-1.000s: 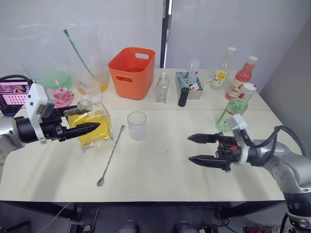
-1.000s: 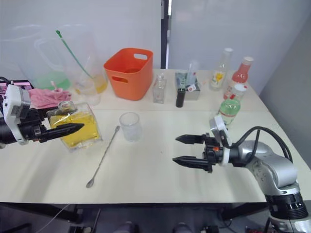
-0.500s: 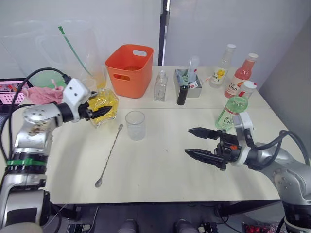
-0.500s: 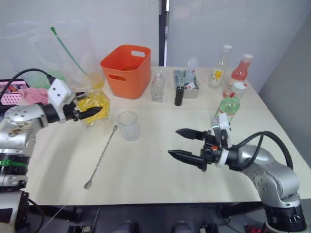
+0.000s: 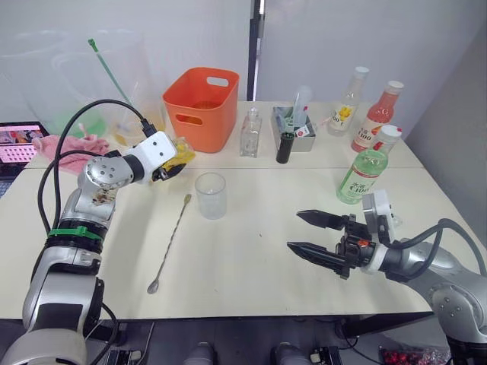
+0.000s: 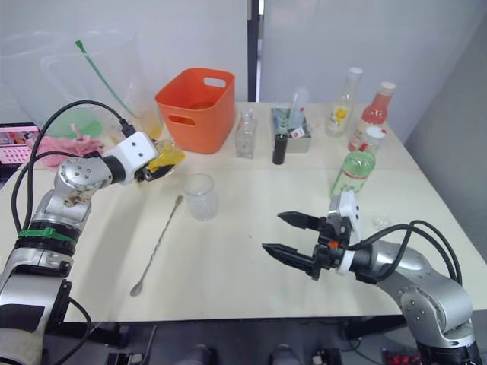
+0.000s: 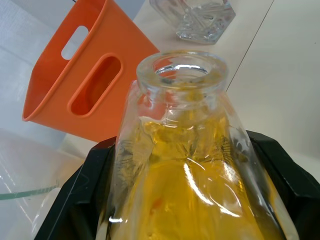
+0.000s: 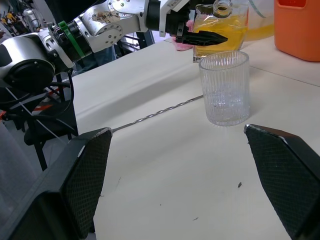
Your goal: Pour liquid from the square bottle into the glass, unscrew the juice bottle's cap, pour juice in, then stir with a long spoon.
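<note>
Square bottle (image 7: 185, 165), a squat faceted clear glass one holding bright yellow liquid, is sitting clamped between the 2 black fingers of the left gripper (image 5: 171, 161), lifted off the pale table (image 5: 251, 251) and carried just beside the small clear ribbed glass (image 5: 211, 195), on that glass's left. Its open neck is pointing up, with the bottle probably being lined up for the first pour; no liquid is running yet. The wrist view shows the fingers pressing both flat sides of the body, a hold that should keep the faceted glass from twisting as it tips.

The right gripper (image 5: 313, 233) is hovering over bare table with its fingers spread wide and nothing between them, well apart from the glass, probably waiting. The tall pale-green juice bottle (image 5: 363, 174) with its white cap (image 5: 389, 135) is standing upright behind that arm, within its reach for the unscrewing step. The long thin silver spoon (image 5: 170, 245) is lying flat, running from beside the glass toward the near edge, untouched. An orange plastic basket (image 5: 200, 109) is standing behind the glass.
</note>
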Available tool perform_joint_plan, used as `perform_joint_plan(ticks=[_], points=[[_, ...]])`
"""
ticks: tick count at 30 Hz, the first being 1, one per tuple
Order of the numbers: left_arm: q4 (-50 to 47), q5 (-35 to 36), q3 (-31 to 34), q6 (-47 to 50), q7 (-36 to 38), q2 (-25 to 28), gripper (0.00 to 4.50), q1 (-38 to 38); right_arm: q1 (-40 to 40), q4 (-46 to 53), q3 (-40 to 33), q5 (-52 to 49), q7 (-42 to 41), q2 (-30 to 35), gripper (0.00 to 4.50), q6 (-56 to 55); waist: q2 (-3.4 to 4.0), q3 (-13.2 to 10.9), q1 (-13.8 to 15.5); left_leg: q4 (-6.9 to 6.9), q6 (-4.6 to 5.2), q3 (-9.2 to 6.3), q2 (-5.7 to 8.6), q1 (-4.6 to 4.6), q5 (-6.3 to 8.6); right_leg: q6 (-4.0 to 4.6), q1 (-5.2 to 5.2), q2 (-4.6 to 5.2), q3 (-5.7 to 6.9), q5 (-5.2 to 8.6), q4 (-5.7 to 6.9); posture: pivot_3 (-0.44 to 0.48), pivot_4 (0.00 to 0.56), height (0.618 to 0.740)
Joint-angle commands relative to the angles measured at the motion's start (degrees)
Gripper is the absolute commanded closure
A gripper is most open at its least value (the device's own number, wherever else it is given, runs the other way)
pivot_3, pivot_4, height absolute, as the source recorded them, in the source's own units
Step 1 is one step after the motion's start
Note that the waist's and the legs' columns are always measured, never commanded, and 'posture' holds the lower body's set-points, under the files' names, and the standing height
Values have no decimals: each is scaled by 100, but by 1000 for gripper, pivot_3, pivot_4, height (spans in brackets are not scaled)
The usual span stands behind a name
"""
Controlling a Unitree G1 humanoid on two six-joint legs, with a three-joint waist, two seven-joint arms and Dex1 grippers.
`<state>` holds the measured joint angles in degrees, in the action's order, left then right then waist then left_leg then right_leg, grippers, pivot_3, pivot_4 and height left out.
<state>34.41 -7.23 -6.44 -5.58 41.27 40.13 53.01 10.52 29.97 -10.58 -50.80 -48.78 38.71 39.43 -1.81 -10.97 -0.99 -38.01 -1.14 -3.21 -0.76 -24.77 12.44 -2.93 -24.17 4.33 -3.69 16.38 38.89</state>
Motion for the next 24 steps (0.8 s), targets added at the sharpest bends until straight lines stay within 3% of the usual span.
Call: perform_joint_plan(ticks=[1,24], points=[[-493,0,206,-454,-235,53,1694,278,-23,234,-42,-99,42,8,0,-63,0,0,1,-2,0,0,0,-1,0,0,0,0,0,0,0,0,150,740],[-340,-907,-185,-2084,-778,-53,1694,140,39,268,18,-77,211,17,0,-65,0,0,12,-36,0,-1,2,1,0,0,1,0,-1,0,7,0,150,740]])
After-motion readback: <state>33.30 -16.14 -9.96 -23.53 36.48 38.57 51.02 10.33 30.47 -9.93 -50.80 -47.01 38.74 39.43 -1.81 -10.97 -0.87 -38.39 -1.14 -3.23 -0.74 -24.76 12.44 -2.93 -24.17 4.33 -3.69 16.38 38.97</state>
